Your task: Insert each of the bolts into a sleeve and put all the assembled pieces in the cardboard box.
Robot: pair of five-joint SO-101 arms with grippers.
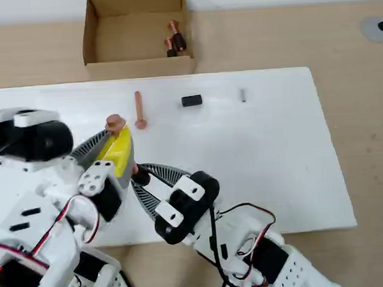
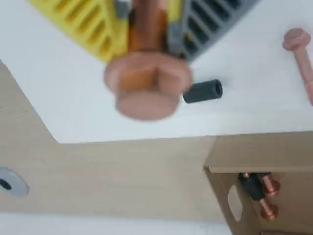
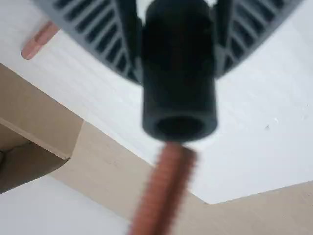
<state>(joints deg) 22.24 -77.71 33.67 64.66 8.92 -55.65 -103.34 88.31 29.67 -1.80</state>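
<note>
A wooden table (image 1: 362, 96) carries a wide white board (image 1: 263, 165), and both arms work over the board's near left part. Past the board's far edge the cardboard box (image 1: 96, 39) stands open, with two assembled pieces (image 1: 174, 40) lying side by side in its right corner.

The left gripper (image 1: 111, 136), with one yellow finger and one grey, is clamped on the shank of the held bolt (image 2: 146, 85). The bolt's wide head sticks out beyond the fingertips towards the box. The right gripper (image 1: 139, 178), with grey ribbed fingers, is clenched around the held sleeve (image 3: 179, 83), just beside the left gripper. From the right wrist view the threaded end of the held bolt reaches the sleeve's open mouth. It is too blurred to tell whether it has gone in.

A loose bolt (image 1: 139, 109) lies flat on the board between the grippers and the box, its head towards the arms. To its right, apart from it, lies a loose sleeve (image 1: 191, 100), black and short. Further right lies a small grey pin (image 1: 243, 94).
</note>
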